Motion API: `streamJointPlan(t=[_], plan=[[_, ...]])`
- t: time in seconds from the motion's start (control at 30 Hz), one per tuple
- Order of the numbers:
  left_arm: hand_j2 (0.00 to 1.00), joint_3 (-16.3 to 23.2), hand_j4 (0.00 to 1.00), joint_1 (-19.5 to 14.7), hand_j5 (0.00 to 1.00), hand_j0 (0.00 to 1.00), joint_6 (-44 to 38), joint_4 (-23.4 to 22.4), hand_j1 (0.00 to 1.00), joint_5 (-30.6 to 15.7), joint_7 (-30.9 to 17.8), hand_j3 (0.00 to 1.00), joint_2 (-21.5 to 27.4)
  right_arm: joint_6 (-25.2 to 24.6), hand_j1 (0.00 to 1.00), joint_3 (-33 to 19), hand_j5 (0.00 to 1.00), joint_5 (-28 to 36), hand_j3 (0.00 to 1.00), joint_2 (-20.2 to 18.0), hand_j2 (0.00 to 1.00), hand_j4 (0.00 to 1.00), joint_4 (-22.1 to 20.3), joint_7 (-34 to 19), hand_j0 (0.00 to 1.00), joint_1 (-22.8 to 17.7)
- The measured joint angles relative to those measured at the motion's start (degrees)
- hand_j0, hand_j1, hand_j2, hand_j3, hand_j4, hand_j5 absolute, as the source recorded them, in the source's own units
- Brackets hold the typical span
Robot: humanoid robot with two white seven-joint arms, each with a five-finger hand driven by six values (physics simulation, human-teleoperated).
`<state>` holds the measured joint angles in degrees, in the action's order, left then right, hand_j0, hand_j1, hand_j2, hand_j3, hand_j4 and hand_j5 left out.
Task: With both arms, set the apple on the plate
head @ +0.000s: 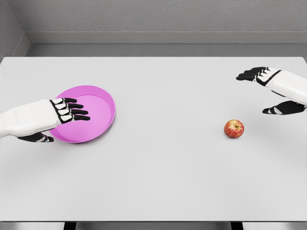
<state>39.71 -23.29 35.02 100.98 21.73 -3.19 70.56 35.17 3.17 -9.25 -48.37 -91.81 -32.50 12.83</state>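
Observation:
A red apple [234, 128] with a yellowish patch sits on the white table at the right. The pink plate [106, 98] lies at the left. My left hand [72, 111] hovers over the plate's left part, fingers stretched out flat and holding nothing. The right hand [261, 88] comes in from the right edge, above and to the right of the apple, clear of it. Its fingers are spread and point left, with the thumb [280, 109] held low and apart.
The white table [163, 177] fills most of the view, with its front edge near the bottom. A grey wall runs behind its far edge.

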Motion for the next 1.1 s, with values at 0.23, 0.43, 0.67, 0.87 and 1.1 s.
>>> streamJointPlan(t=[0.23, 0.43, 0.67, 0.87, 1.1], plan=[[1.0, 0.01, 1.0, -0.09, 1.0, 1.0, 0.0, 0.0, 1.0, 0.0, -1.24, 1.0, -0.48, 0.01, 0.98, 0.19, 0.98, 0.01, 0.98, -0.05, 0.98, 0.98, 0.0, -0.67, 0.98, -0.96], [1.0, 0.01, 1.0, -0.35, 1.0, 1.0, 0.01, 0.0, 1.0, 0.0, -2.94, 1.0, -1.16, 0.01, 0.98, 0.26, 0.98, -0.6, 0.98, -0.48, 0.98, 0.98, 0.43, -1.9, 0.98, -3.78], [1.0, 0.03, 1.0, -0.35, 1.0, 1.0, 0.02, 0.0, 1.0, -0.01, -3.94, 1.0, -1.69, 0.0, 0.98, 0.34, 0.98, -3.96, 0.98, -0.66, 0.98, 0.98, 0.59, -2.4, 0.98, -4.83], [1.0, 0.05, 1.0, -0.35, 1.0, 1.0, 0.02, 0.0, 1.0, 0.0, -5.25, 1.0, -2.47, 0.0, 0.98, 3.15, 0.98, -5.03, 0.98, -0.7, 0.98, 0.98, 0.53, -2.5, 0.98, -3.78], [1.0, 0.09, 1.0, -0.35, 1.0, 1.0, 0.03, 0.0, 1.0, -0.01, -6.46, 1.0, -3.0, -0.01, 0.99, 6.59, 0.99, -4.88, 0.99, -0.55, 0.99, 0.99, 1.54, -2.52, 0.99, -2.73]])
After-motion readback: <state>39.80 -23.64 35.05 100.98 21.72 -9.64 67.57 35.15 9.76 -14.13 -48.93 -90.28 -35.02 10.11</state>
